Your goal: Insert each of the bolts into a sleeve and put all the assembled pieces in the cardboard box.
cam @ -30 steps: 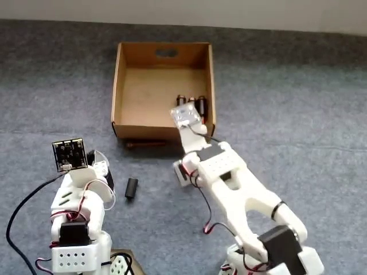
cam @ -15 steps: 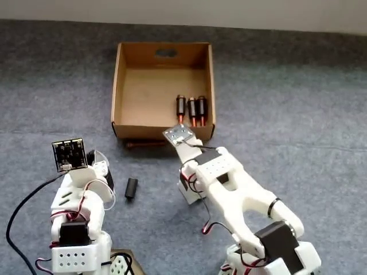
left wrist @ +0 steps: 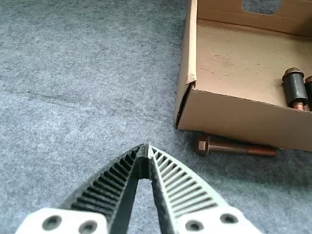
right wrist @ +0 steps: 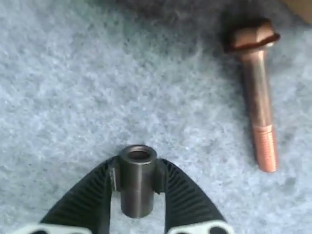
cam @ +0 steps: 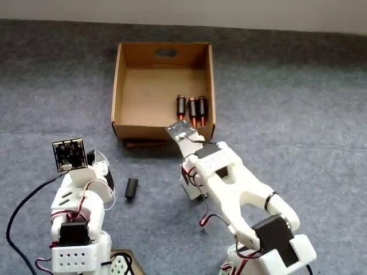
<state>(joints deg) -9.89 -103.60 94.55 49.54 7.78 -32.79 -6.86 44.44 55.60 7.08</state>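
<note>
Right wrist view: pinching a dark sleeve point(right wrist: 138, 200) upright in the right gripper point(right wrist: 138, 170), open bore up, low at the grey table point(right wrist: 58, 73) and possibly touching it, impossible to tell. Hanging just beside the loose bolt point(right wrist: 257, 92), lying flat on the table with its head toward the cardboard box point(cam: 117, 86). Showing, in the high view, 3 assembled pieces point(cam: 191, 109) resting in the box's near right corner and a 2nd sleeve point(cam: 131, 188) lying alone toward the table's near left side. Holding the left gripper point(left wrist: 146, 148) pressed closed on nothing, back by the table's near left edge, aiming at the box's near left corner.

Judging the risks from here: possibly rolling the bolt along the table by nudging its round shank instead of pinching it cleanly. Possibly shoving or snagging the box by closing fingers so near its wall. Possibly tipping the smooth sleeve in the pinch by pushing the threaded tip against the rim off-axis, jamming rather than sliding in. Possibly dropping the sleeve by loosening the grip at the wrong moment, sending it rolling. Possibly knocking 1 arm against the other by crowding both into the narrow strip in front of the box.
</note>
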